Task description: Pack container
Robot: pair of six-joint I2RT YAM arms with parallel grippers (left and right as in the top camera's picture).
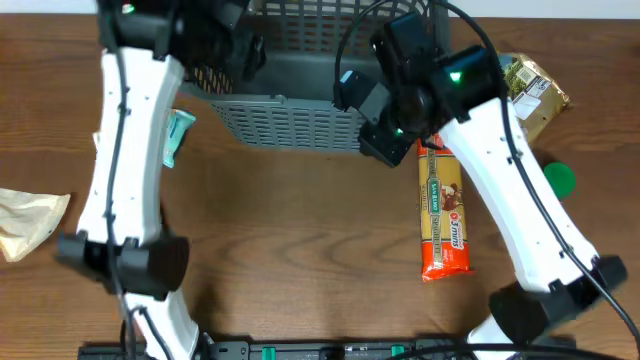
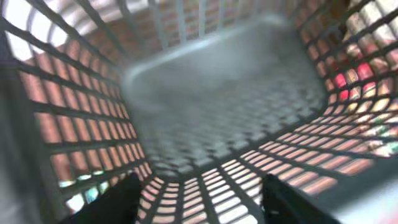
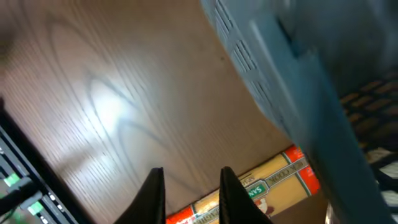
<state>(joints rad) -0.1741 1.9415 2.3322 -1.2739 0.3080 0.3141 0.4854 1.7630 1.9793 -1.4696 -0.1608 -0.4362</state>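
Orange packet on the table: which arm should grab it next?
Right, probably. Its gripper is right by the orange packet beside the basket, while the left gripper is high above the basket, away from it.

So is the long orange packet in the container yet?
No, the orange packet lies flat on the table, outside the container.
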